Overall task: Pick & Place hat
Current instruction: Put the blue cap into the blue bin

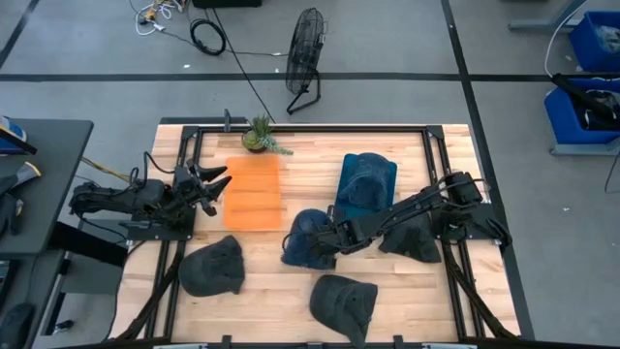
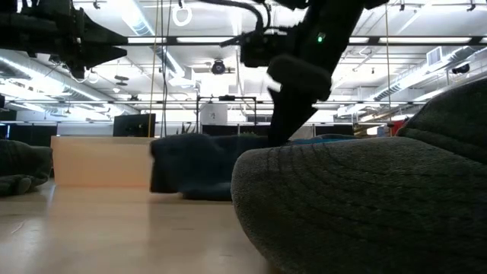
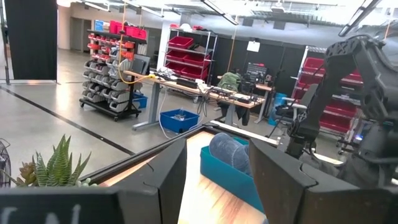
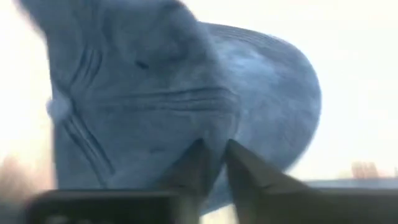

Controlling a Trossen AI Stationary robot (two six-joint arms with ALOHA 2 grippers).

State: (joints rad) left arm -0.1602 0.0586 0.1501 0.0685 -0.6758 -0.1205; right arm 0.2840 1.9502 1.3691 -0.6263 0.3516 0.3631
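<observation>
A dark blue hat (image 1: 302,242) lies near the table's middle, its lower edge on the wood in the low view (image 2: 199,166). My right gripper (image 1: 326,237) reaches in from the right and is shut on it (image 4: 214,158). A blue bin (image 1: 368,189) behind it holds another blue hat (image 3: 229,152). An orange bin stands to the left. My left gripper (image 1: 208,184) waits open, in the air beside the orange bin's left edge (image 3: 217,180). My right gripper pinches a raised fold of the blue hat's crown cloth (image 4: 208,134) between its two fingertips (image 4: 198,158). It comes in slanting from the table's right side. The hat's bottom rests on the table.
Three dark grey hats lie around: near left (image 1: 213,267), near middle (image 1: 344,301), and under the right arm (image 1: 412,242); one (image 2: 365,205) fills the low view's foreground. A small potted plant (image 1: 258,136) stands at the far edge. Bare wood lies between the orange bin and the hats.
</observation>
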